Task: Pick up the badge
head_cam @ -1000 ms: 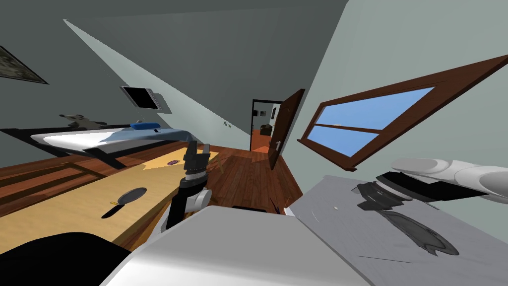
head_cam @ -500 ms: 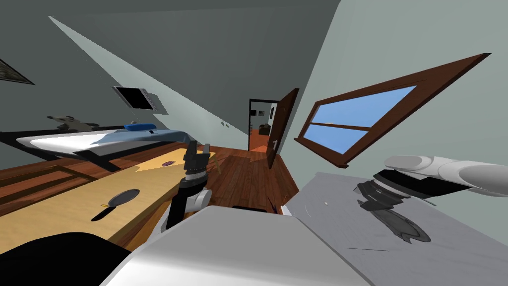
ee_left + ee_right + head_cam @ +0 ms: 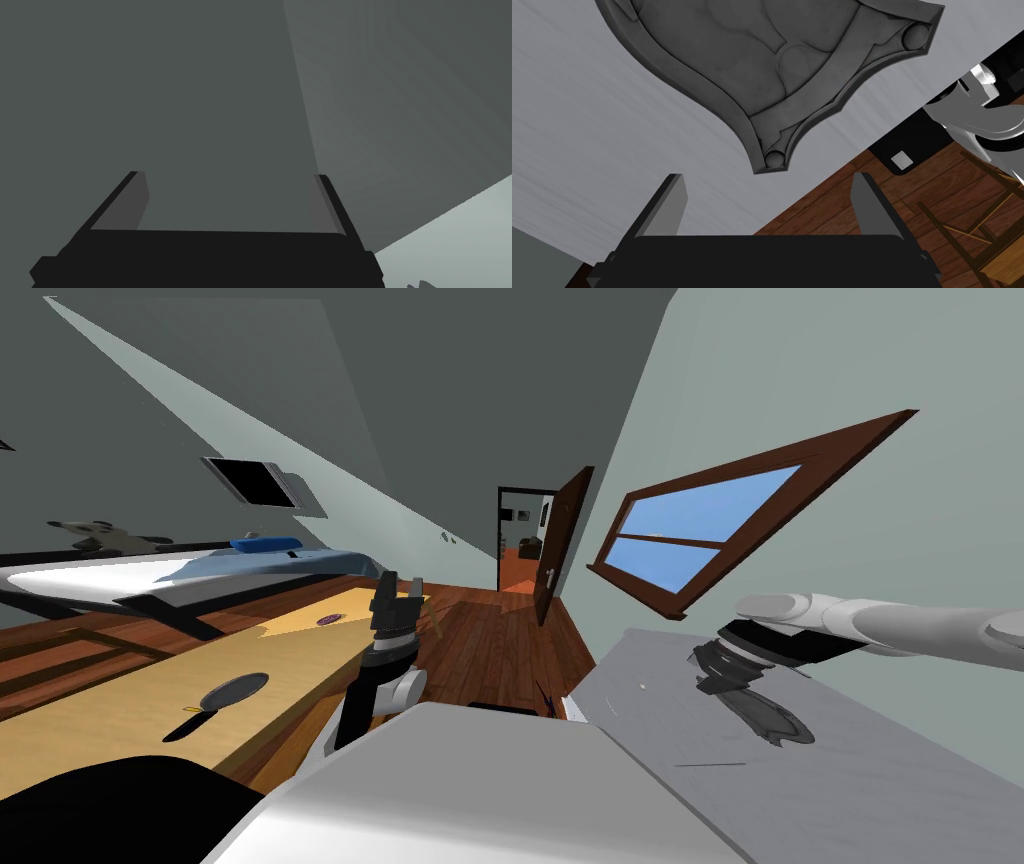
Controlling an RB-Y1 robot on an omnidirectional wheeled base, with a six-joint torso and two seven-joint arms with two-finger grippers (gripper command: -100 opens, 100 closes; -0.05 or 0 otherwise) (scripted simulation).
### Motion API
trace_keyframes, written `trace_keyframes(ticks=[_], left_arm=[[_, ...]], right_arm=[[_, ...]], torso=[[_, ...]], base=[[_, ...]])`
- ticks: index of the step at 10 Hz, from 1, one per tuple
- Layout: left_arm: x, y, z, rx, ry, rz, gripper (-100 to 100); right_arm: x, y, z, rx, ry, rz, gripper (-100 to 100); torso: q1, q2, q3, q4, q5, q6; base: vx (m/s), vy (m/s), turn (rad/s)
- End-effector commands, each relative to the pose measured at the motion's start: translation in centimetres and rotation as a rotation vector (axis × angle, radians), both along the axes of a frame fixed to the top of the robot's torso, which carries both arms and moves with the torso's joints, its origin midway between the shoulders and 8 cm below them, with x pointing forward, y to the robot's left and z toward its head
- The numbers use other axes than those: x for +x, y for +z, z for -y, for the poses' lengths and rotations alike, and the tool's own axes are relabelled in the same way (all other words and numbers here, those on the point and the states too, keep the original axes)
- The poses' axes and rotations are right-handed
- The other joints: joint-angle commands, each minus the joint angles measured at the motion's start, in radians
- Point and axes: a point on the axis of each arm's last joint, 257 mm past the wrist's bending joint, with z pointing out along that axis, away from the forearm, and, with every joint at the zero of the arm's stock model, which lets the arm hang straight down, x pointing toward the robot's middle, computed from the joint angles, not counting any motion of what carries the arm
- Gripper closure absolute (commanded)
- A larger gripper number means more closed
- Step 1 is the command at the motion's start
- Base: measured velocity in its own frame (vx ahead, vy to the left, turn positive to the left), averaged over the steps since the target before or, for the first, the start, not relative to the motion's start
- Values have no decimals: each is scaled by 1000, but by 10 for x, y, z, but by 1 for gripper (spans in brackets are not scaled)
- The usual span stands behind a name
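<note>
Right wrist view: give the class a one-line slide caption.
Open right gripper poised by the grey shield-shaped badge lying on a pale grey table.

Setting: a home, a bedroom-type room. Evidence from the head view:

- Left of frame: a bed (image 3: 120,573) with a dark frame, a white sheet and a blue pillow (image 3: 262,544).
- Upper left: a dark flat screen (image 3: 248,481) mounted on the grey wall.
- Centre: a brown door (image 3: 562,543) stands open onto a further room with an orange-brown floor and a dark piece of furniture.
- Right of centre: a brown-framed window (image 3: 700,523) shows blue sky.
- Centre of frame: the floor (image 3: 490,643) is reddish wood boards.
- Lower left: a tan wooden counter (image 3: 100,708) carries a magnifying glass with a black handle.
- Lower right: a pale grey counter (image 3: 850,778) stands against the window wall.
- The walls are plain grey-green throughout.
</note>
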Motion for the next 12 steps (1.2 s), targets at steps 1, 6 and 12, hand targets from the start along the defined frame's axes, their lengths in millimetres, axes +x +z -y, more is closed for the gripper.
trace_keyframes(ticks=[1, 6, 12], left_arm=[[0, 0, 0, 0, 0, 0, 0], [0, 0, 0, 0, 0, 0, 0], [0, 0, 0, 0, 0, 0, 0]], right_arm=[[15, -3, -15, -1, 12, 0, -100], [40, -12, -47, 4, 41, -7, -100], [42, -13, -48, 3, 40, -5, 0]], torso=[[0, 0, 0, 0, 0, 0], [0, 0, 0, 0, 0, 0], [4, -2, -1, -1, 0, 0]], base=[[-44, -77, -107], [-32, -55, -59], [0, 0, 0]])
